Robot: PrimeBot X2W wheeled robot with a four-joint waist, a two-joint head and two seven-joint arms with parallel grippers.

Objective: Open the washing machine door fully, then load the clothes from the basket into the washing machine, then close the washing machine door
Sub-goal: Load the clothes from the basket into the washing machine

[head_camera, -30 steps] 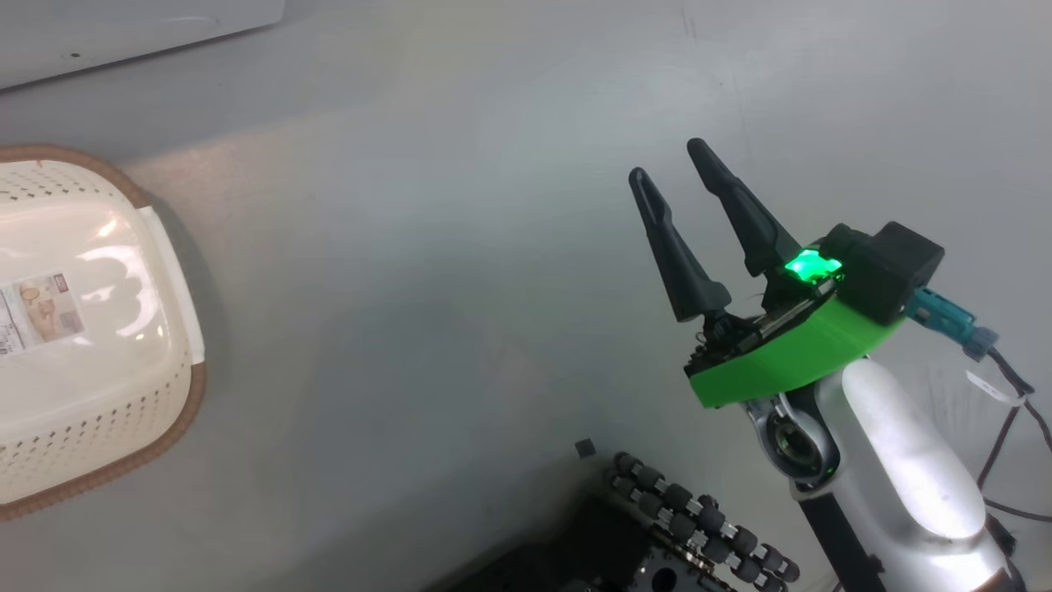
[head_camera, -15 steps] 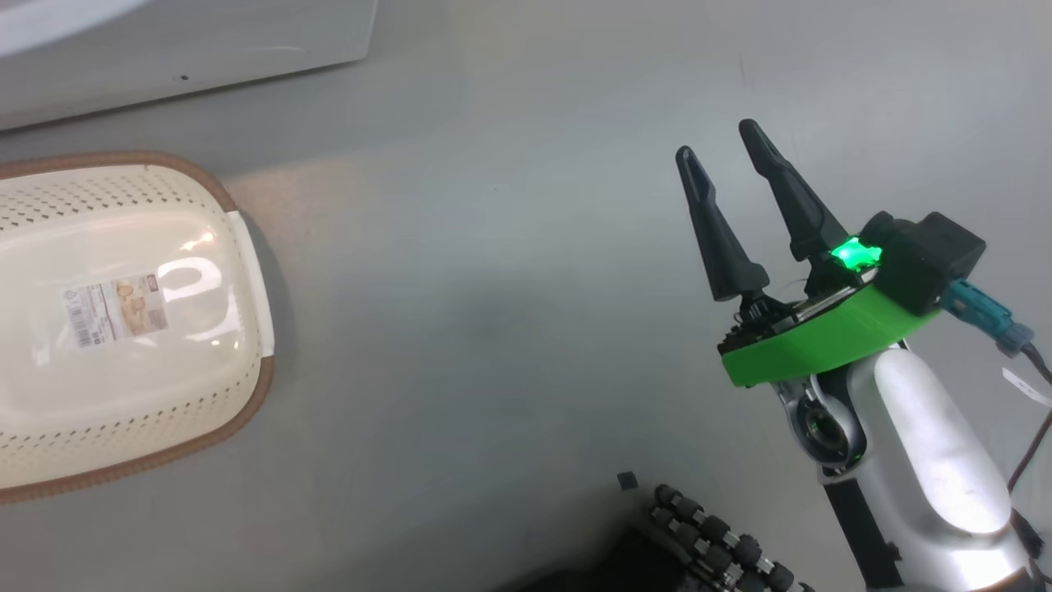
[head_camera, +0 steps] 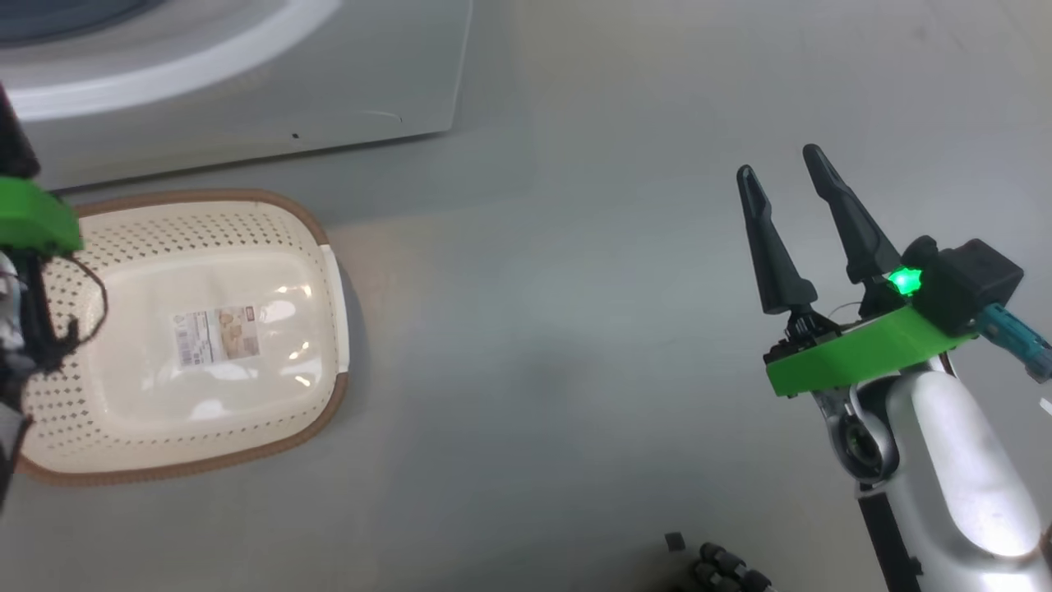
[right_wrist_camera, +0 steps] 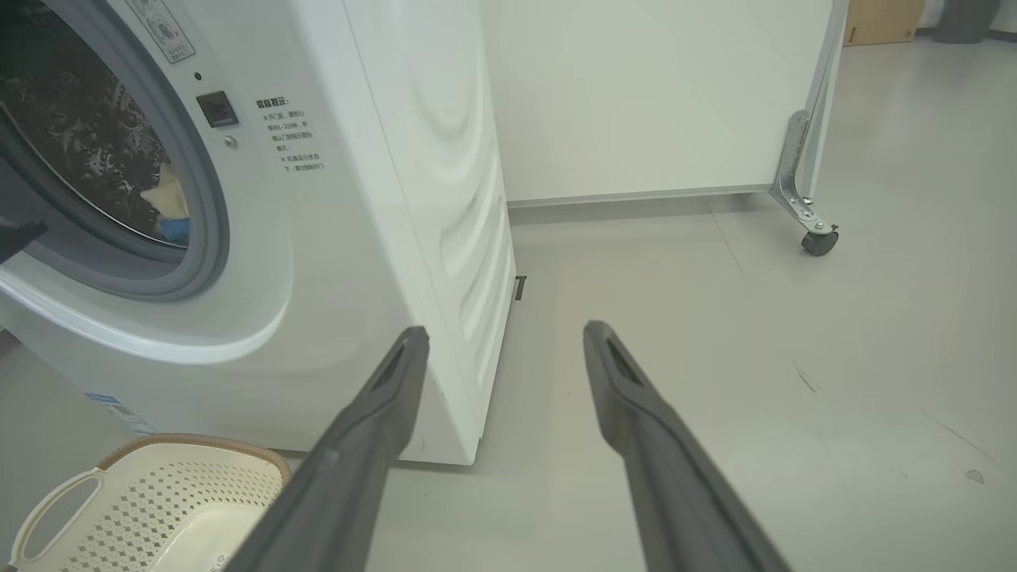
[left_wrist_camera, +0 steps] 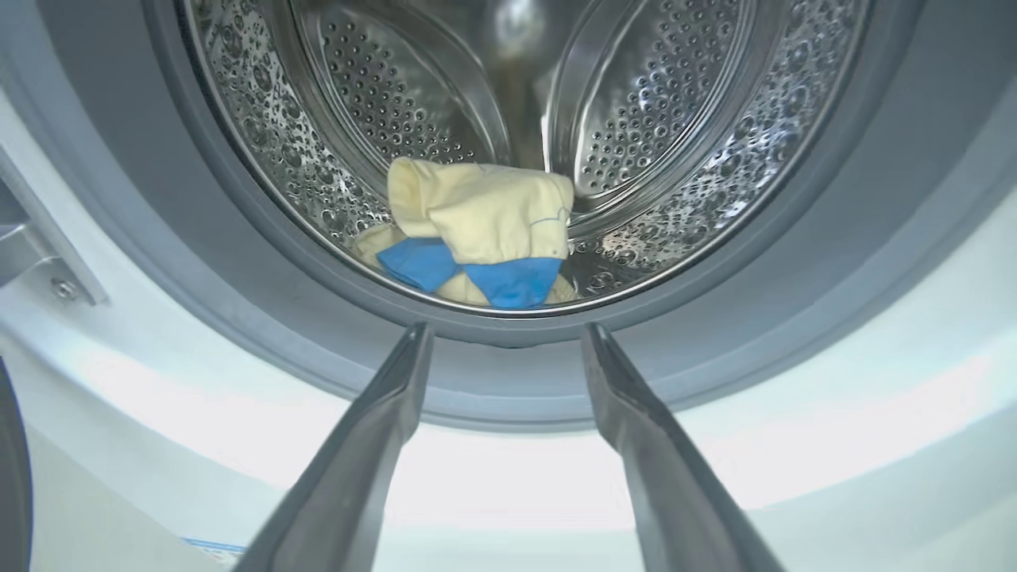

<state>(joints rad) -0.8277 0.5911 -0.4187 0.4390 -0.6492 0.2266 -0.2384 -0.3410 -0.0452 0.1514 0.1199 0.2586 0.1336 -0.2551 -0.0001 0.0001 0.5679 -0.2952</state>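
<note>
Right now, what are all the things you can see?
washer: one, white, on the floor.
drum: one, steel, inside the washer.
clothes: one bundle, cream and blue, low in the drum.
basket: one, cream with brown rim, on the floor by the washer.
panel: one, white, on a caster, past the washer.
box: one, brown, far back on the floor.
left hand: one, dark, open, facing the drum.
right hand: one, dark, open, over the floor.
</note>
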